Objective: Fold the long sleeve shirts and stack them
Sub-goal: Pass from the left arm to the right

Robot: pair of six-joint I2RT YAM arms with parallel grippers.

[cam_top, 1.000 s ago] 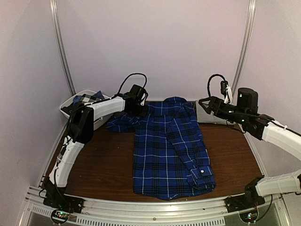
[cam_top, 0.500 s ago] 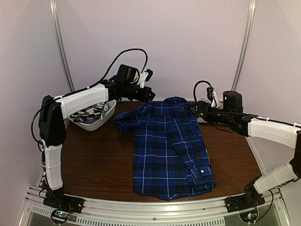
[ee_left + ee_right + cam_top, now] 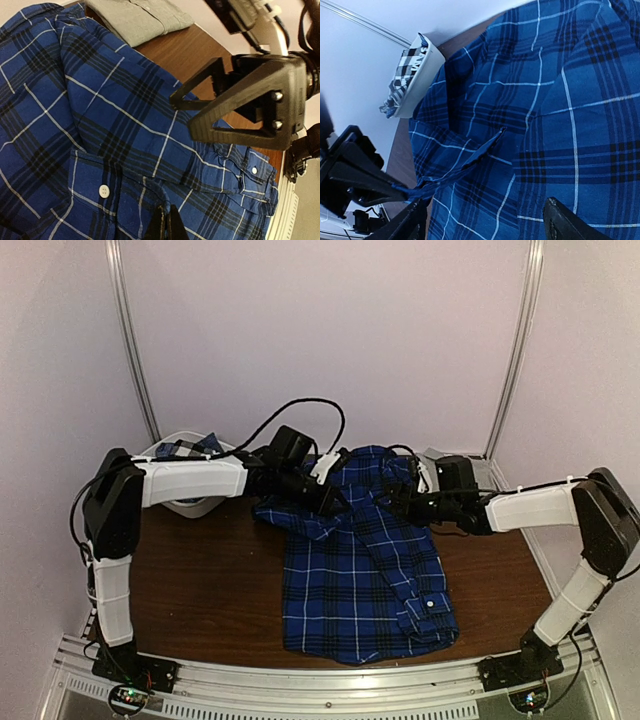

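Observation:
The royal-blue plaid shirt (image 3: 360,580) lies flat in the middle of the table, its right sleeve folded down its front. My left gripper (image 3: 338,506) is shut on a pinch of its left sleeve cloth (image 3: 165,200), lifted over the chest. My right gripper (image 3: 398,502) hovers open over the shirt's upper right, facing the left one, with only plaid cloth (image 3: 530,125) below its spread fingers (image 3: 564,225). A folded grey shirt (image 3: 140,20) rests at the back right (image 3: 482,472). The black-and-white check shirt (image 3: 406,70) sits in the basket.
A white plastic basket (image 3: 190,502) stands at the back left by the wall. Both arms reach in over the back half of the table. Bare brown tabletop (image 3: 210,590) shows left of the shirt. A metal rail (image 3: 320,680) runs along the near edge.
My left arm has swung right from the basket side, drawing the blue sleeve over the shirt's chest. My right arm has moved left and lower, from the grey shirt to over the blue collar area.

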